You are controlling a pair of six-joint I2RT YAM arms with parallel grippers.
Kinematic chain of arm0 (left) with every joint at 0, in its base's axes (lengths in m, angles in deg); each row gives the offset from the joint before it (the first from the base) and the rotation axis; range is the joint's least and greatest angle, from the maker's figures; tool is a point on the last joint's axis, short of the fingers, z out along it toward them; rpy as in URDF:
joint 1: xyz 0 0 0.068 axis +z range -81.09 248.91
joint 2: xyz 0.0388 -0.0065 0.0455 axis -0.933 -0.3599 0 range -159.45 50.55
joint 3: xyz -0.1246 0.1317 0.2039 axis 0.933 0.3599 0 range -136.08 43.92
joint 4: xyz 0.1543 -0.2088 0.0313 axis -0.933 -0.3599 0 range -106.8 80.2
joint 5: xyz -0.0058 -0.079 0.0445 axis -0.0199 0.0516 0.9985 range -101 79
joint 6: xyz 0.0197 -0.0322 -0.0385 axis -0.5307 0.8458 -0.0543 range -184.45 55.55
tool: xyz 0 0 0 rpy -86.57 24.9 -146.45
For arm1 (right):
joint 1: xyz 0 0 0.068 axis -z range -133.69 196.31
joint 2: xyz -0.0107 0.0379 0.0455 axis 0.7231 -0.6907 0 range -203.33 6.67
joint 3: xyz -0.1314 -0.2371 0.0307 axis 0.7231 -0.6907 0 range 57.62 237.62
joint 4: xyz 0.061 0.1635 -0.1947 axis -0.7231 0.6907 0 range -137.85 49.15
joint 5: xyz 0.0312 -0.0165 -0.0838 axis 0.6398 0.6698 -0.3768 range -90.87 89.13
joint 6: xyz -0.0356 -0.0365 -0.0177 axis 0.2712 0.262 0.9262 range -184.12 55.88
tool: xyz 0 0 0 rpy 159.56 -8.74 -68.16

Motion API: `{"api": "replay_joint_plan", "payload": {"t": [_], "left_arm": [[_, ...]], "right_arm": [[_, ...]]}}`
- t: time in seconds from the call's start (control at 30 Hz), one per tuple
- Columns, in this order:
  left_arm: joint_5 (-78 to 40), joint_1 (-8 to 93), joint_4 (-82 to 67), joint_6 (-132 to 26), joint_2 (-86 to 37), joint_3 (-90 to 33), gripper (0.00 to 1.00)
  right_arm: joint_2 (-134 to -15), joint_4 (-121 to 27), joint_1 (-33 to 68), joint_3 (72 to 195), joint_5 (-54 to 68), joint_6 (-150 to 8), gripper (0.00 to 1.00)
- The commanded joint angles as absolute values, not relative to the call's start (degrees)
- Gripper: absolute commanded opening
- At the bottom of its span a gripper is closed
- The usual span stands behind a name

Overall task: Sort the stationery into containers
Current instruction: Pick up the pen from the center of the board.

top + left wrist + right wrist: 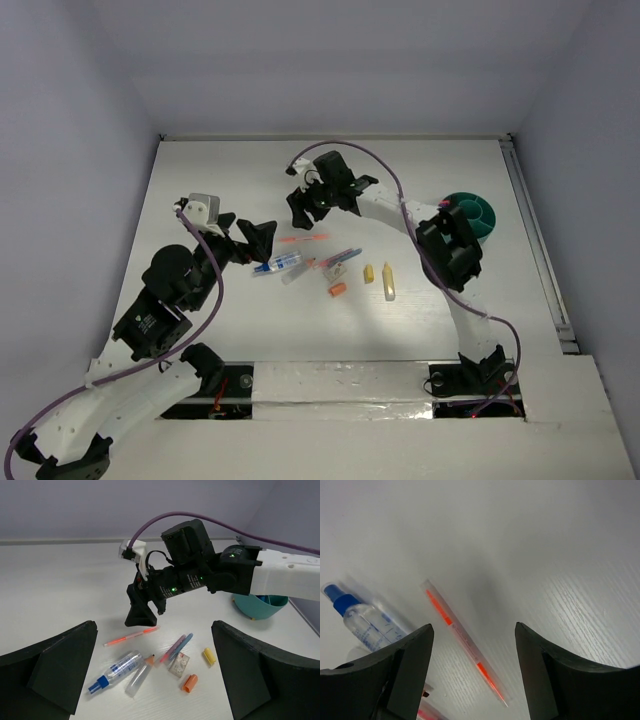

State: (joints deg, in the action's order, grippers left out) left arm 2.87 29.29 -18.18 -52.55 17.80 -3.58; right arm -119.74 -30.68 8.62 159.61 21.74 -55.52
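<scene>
Sorting is barely showing. The pink pen (462,640), yellow markers (388,282), orange stub (338,290) and a small bottle (365,622) are all lying mid-table (220,190). The teal cup (485,208) is sitting at their 2 o'clock, its contents unclear. The right gripper (472,626) is hovering over the pink pen at the pile's 12 o'clock, jaws apart, clamping nothing. The left gripper (258,240) is hanging wide open at 9 o'clock. The bottle's blue print is too blurred to read.

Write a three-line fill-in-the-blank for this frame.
The thin pink pen lies under the right gripper, whose jaws stand ____. The left gripper holds ____. The two markers beside the orange stub are ____.
Missing: open; nothing; yellow.
</scene>
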Motion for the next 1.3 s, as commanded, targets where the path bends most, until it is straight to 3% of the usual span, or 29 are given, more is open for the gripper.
{"api": "replay_joint_plan", "payload": {"t": [0.0,0.27,0.7,0.93,1.03,1.13,1.17,1.27], "left_arm": [[3.59,29.71,-15.69,-52.76,17.94,-2.92,0.99],[4.03,30.24,-15.6,-52.76,18.47,-3.01,0.99],[4.3,30.76,-15.69,-52.94,18.91,-2.92,0.99],[4.3,30.76,-15.69,-52.94,19.18,-2.92,0.99],[4.21,30.76,-15.69,-52.94,19.18,-3.01,0.99],[4.12,30.76,-15.6,-52.94,19.26,-2.92,0.99],[4.29,30.76,-15.69,-52.94,19.18,-2.92,0.99],[4.21,30.76,-15.6,-53.03,19.26,-2.92,0.99]], "right_arm": [[-122.17,-22.02,7.91,167.12,23.3,-49.53,0.72],[-131.4,-10.85,3.96,180.48,18.82,-44.17,0.72],[-136.94,-9.27,1.14,184.71,16.64,-42.85,0.7],[-138.88,-9.88,1.14,184.62,8.2,-40.74,0.52],[-138.88,-11.8,1.14,182.87,4.77,-39.16,0.36],[-138.62,-14.35,1.14,181.2,3.0,-38.37,0.28],[-138.61,-14.8,1.75,181.02,2.91,-38.36,0.2],[-137.48,-18.48,3.33,179.0,3.26,-38.89,0.13]]}}
